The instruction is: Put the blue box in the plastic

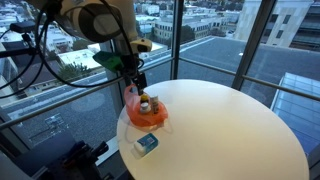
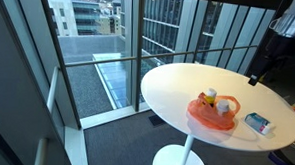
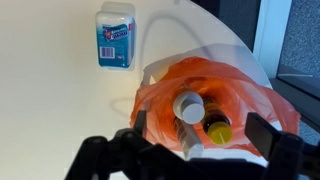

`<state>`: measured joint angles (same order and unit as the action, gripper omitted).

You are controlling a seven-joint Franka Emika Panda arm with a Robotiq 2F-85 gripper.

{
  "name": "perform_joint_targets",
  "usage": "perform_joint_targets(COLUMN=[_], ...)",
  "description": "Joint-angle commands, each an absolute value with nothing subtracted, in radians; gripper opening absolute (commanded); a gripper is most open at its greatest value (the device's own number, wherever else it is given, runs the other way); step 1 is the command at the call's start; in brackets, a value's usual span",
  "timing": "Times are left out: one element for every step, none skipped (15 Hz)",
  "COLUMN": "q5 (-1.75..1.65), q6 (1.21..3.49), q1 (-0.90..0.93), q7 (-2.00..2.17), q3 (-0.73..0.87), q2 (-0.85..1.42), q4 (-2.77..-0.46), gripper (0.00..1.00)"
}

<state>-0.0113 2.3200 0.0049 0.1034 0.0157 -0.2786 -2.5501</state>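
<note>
The blue box [image 3: 116, 34] lies flat on the white round table, at the top left of the wrist view; it also shows near the table edge in both exterior views [image 1: 146, 144] [image 2: 258, 122]. The orange plastic bag [image 3: 215, 85] stands open beside it and holds a white-capped bottle [image 3: 188, 105] and a yellow-capped bottle [image 3: 219, 130]; it shows in both exterior views [image 1: 146, 113] [image 2: 214, 112]. My gripper [image 3: 200, 140] hangs open and empty above the bag [image 1: 135, 78], apart from the box.
The white round table [image 1: 230, 130] [image 2: 188, 79] stands next to tall glass windows with a railing. Its edge runs close to the box and the bag. Cables hang from the arm in an exterior view [image 1: 40, 40].
</note>
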Motion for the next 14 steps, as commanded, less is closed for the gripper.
perform_joint_targets(q5=[0.055, 0.071, 0.076, 0.081, 0.084, 0.084, 0.057, 0.057, 0.057, 0.058, 0.058, 0.058, 0.050, 0.074], q6=[2.393, 2.402, 2.408, 2.410, 2.411, 2.404, 2.402, 2.403, 2.403, 2.403, 2.403, 2.403, 2.407, 2.391], q1=[-0.016, -0.022, -0.029, -0.036, -0.041, -0.044, -0.044, -0.047, -0.048, -0.048, -0.048, -0.048, -0.055, -0.057], q7=[0.020, 0.008, 0.005, 0.002, -0.001, 0.007, 0.032, 0.032, 0.032, 0.032, 0.032, 0.032, 0.056, 0.030], q3=[0.061, 0.071, 0.077, 0.082, 0.086, 0.085, 0.074, 0.076, 0.076, 0.076, 0.076, 0.076, 0.078, 0.089], q2=[-0.204, -0.183, -0.165, -0.147, -0.133, -0.136, -0.145, -0.138, -0.136, -0.136, -0.136, -0.136, -0.103, -0.080], q4=[-2.560, -2.558, -2.557, -2.554, -2.551, -2.547, -2.561, -2.560, -2.559, -2.559, -2.558, -2.558, -2.544, -2.533], gripper=[1.00, 1.00, 1.00, 1.00, 1.00, 1.00, 1.00, 1.00, 1.00, 1.00, 1.00, 1.00, 1.00, 1.00])
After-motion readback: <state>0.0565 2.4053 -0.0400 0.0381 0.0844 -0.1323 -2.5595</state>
